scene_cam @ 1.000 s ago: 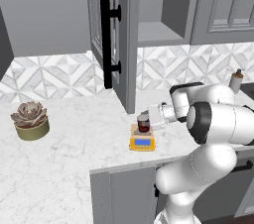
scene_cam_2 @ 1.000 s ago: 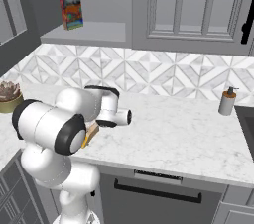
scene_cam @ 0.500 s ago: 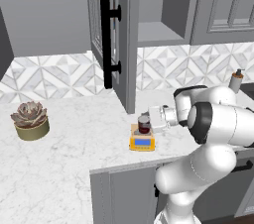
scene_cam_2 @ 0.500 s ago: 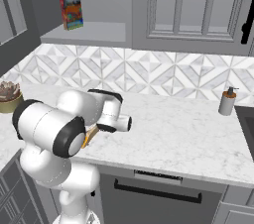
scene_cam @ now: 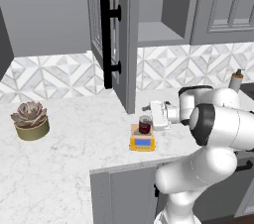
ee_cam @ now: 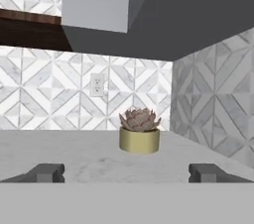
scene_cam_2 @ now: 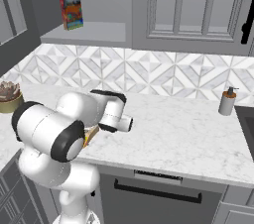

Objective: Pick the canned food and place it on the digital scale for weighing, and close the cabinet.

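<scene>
Canned food (scene_cam: 145, 125) is sitting upright on the digital scale (scene_cam: 142, 141), near the front edge of the marble table (scene_cam: 74, 158). My pincer (scene_cam: 155, 115) is just to the right of the can, not touching it, and from the hand camera I see both fingertips (ee_cam: 47, 172) spread wide with nothing between them. That camera looks across the table at a potted succulent (ee_cam: 139, 130) by the tiled wall. Cabinet door (scene_cam: 111, 34) with the black bar handle (scene_cam: 105, 37) is swung open over the table. A soap bottle (scene_cam_2: 227, 101) stands far off to the right.
</scene>
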You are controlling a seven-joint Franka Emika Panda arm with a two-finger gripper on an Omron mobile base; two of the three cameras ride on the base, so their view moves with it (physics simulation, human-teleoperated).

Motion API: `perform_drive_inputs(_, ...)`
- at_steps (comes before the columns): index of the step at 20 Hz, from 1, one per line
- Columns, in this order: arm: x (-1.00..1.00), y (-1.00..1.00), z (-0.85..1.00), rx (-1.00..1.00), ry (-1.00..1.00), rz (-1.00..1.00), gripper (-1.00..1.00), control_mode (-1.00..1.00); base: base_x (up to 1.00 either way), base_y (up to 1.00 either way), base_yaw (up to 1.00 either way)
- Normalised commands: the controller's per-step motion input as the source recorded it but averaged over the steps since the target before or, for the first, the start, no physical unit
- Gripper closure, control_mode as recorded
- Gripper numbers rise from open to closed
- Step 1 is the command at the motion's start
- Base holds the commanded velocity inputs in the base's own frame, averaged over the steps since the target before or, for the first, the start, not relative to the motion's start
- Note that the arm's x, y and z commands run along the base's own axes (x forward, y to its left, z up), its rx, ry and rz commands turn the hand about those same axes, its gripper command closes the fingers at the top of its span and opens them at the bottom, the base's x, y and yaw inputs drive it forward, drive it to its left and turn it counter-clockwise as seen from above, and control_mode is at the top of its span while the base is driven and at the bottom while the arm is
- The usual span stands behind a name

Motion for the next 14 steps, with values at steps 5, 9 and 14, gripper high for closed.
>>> perform_drive_inputs(5, -0.43, 0.0, 0.57, 0.0, -0.17, 0.0, -1.0, -1.0, 0.0, 0.0, 0.0)
perform_drive_inputs(9, -0.59, 0.0, 0.77, 0.0, -0.18, 0.0, -1.0, -1.0, 0.0, 0.0, 0.0)
perform_drive_inputs(14, -0.88, 0.0, 0.8, -0.05, -0.07, -0.02, -1.0, -1.0, 0.0, 0.0, 0.0)
